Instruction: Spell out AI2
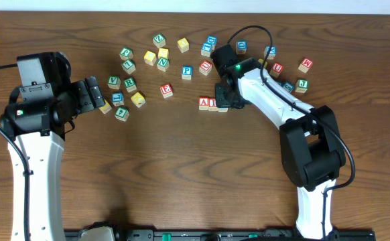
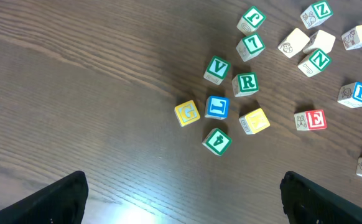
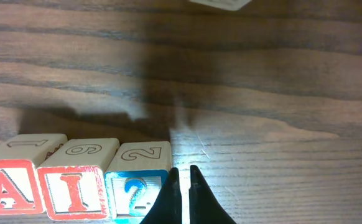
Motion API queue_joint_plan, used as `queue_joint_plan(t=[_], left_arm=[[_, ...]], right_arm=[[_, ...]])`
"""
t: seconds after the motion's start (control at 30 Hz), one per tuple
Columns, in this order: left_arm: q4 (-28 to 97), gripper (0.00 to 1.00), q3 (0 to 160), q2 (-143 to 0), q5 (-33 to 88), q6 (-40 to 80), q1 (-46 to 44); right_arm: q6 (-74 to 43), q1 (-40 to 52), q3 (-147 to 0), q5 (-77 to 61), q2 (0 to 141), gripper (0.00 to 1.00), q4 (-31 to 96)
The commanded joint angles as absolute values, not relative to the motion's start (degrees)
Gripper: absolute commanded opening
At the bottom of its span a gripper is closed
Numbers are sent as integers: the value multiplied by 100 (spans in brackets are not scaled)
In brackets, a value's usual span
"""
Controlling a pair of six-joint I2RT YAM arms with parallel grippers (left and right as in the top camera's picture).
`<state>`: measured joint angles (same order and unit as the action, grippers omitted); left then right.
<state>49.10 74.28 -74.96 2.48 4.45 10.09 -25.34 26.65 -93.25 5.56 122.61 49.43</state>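
The left gripper (image 2: 182, 180) hangs open and empty, out of the way beside the loose blocks (image 1: 129, 84). A (image 3: 7, 186), I (image 3: 74, 190) and 2 (image 3: 136, 190) touch in a row. The right gripper (image 3: 184, 180), closed on nothing, sits just beside 2, probably nudging it flush.

The table (image 3: 262, 81) under the right claw (image 3: 185, 186) was dark wood with a clear streaky grain, smooth, with a soft sheen where light fell just past the tips. The blocks (image 3: 75, 180) just beside the claw looked like pale bare wood, their lettered faces painted red and blue, matt. Its fingers (image 3: 199, 202) were black and dull, seemingly plastic.
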Motion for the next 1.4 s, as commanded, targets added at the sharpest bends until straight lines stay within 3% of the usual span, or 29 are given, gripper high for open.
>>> queue_joint_plan(t=[0.0, 0.3, 0.73, 1.37], left_arm=[[4925, 97, 7448, -7524, 235, 410, 1033], [4925, 98, 7448, -7524, 235, 408, 1033], [4925, 98, 7448, -7524, 235, 410, 1033], [4925, 98, 7448, -7524, 235, 410, 1033]], right_arm=[[-2410, 2698, -9319, 545, 12169, 3, 4834], [-2239, 2742, -9500, 469, 11758, 8, 4963], [-2589, 3157, -8936, -82, 11778, 1, 5100], [-2639, 3079, -8827, 196, 11878, 1, 4862]])
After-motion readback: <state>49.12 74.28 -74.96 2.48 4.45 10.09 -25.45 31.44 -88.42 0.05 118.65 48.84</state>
